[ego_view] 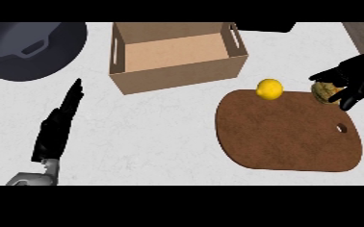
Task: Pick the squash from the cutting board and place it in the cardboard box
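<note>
A mottled tan-green squash [324, 92] is at the far right corner of the brown cutting board [284, 134]. My right hand [347, 79] comes in from the right edge, its fingers and thumb curled round the squash and hiding part of it. Whether the squash rests on the board or hangs just above it, I cannot tell. The open cardboard box [177, 53] stands to the upper left of the board with nothing inside. My left hand [57, 125] rests at the lower left with straight fingers pointing up, holding nothing.
A round yellow fruit [269, 89] lies on the board's far edge, between the squash and the box. A dark pan [35, 48] takes up the top left corner. A dark object [266, 27] sits behind the box.
</note>
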Controlling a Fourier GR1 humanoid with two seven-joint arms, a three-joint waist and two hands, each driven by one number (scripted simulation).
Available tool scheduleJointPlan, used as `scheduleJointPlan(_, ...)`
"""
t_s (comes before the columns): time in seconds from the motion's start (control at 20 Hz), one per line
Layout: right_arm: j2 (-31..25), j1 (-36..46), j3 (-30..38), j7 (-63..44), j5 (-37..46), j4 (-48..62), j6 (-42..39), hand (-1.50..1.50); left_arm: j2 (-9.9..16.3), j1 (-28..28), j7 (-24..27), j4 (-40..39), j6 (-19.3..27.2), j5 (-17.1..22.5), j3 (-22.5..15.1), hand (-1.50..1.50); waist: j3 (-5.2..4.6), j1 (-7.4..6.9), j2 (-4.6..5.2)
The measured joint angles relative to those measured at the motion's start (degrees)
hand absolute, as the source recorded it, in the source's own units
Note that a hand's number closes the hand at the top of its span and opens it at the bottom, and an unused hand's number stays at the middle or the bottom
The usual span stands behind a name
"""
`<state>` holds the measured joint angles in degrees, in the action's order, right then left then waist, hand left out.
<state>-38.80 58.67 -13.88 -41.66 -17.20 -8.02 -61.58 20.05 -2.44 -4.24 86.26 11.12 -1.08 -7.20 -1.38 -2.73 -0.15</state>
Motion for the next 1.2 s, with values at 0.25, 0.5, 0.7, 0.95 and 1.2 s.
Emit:
scheduleJointPlan(0.25,0.6,-0.2,0.0,0.7,0.6,0.2,-0.4,1.5,-0.2,0.5,0.1,0.4,-0.3,0.0,0.3,0.0,-0.18,0.06,-0.21)
scheduleJointPlan(0.5,1.3,-0.7,-0.3,1.8,1.8,-1.3,0.8,1.5,-0.6,0.4,-0.2,0.2,0.0,-0.5,0.4,0.0,-0.34,0.47,-0.42)
scheduleJointPlan(0.7,1.2,-1.9,-2.5,5.0,5.7,-5.9,3.5,1.5,-1.2,1.4,1.0,-0.1,0.5,-1.2,0.4,0.0,-0.11,0.57,-0.33)
scheduleJointPlan(0.95,0.3,-3.6,-4.0,10.9,10.3,-9.0,7.5,1.5,-1.2,0.9,0.9,-0.1,-0.1,-1.4,0.6,0.0,0.02,0.43,-0.16)
scheduleJointPlan(1.2,2.2,-0.3,-6.8,20.5,15.2,-17.8,11.7,1.5,-1.6,-0.6,0.9,-0.6,-1.0,-1.3,0.2,0.0,1.21,-1.43,0.95)
